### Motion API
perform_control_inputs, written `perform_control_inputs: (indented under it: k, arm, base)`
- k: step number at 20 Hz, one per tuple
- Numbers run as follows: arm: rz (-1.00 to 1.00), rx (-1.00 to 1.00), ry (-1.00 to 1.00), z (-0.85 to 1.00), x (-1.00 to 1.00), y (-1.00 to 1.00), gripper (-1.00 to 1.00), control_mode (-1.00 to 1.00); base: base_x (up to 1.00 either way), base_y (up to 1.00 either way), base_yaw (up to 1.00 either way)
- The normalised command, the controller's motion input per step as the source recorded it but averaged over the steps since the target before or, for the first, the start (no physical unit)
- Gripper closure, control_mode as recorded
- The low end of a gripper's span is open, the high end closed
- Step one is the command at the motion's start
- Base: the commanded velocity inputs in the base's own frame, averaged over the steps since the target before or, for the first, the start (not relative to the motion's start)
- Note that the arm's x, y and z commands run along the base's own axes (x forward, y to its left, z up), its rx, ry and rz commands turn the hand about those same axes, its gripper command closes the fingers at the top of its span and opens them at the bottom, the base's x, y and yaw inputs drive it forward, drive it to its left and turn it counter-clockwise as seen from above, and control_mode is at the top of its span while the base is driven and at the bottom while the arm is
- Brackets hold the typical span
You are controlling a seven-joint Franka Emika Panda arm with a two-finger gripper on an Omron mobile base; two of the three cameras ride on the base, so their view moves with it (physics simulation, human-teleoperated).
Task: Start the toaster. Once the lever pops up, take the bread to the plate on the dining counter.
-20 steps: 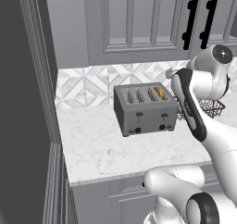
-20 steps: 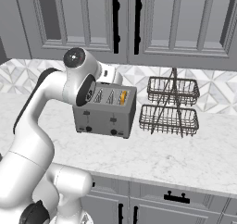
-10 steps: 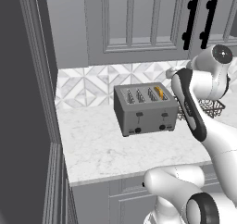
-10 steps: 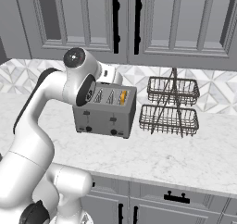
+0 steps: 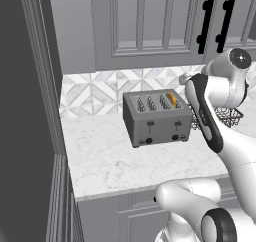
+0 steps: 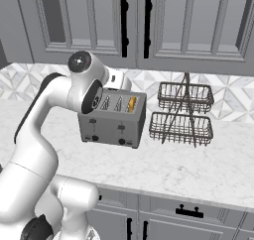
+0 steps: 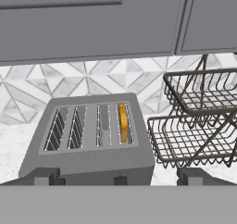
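Observation:
The grey four-slot toaster (image 5: 157, 120) (image 6: 113, 121) stands on the marble worktop against the tiled wall. A bread slice (image 5: 171, 99) (image 6: 132, 104) (image 7: 123, 122) sits on edge in its rightmost slot, showing orange-tan, with the top just above the slot. Both dark slide levers (image 5: 150, 123) sit high on the toaster's front. In the hand view my gripper (image 7: 119, 177) is open, its fingertips (image 7: 46, 176) spread wide, and it looks down on the toaster (image 7: 92, 146) from above its front. Nothing is between the fingers. The plate and the dining counter are out of view.
A two-tier dark wire rack (image 6: 182, 116) (image 7: 199, 121) stands right beside the toaster on its right. Grey wall cabinets (image 6: 134, 21) hang above the worktop. A tall dark panel (image 5: 25, 111) bounds the worktop (image 5: 110, 161) on the left.

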Motion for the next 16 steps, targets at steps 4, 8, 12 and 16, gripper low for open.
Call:
perform_control_inputs:
  k: [4,8,12,16]
  arm:
    - [0.00,0.00,0.00,0.00,0.00,0.00,-1.00,-1.00]
    - [0.00,0.00,0.00,0.00,0.00,0.00,-1.00,-1.00]
    - [0.00,0.00,0.00,0.00,0.00,0.00,-1.00,-1.00]
    - [0.00,0.00,0.00,0.00,0.00,0.00,-1.00,-1.00]
  base:
    - [0.00,0.00,0.00]
    - [0.00,0.00,0.00]
    - [0.00,0.00,0.00]
    - [0.00,0.00,0.00]
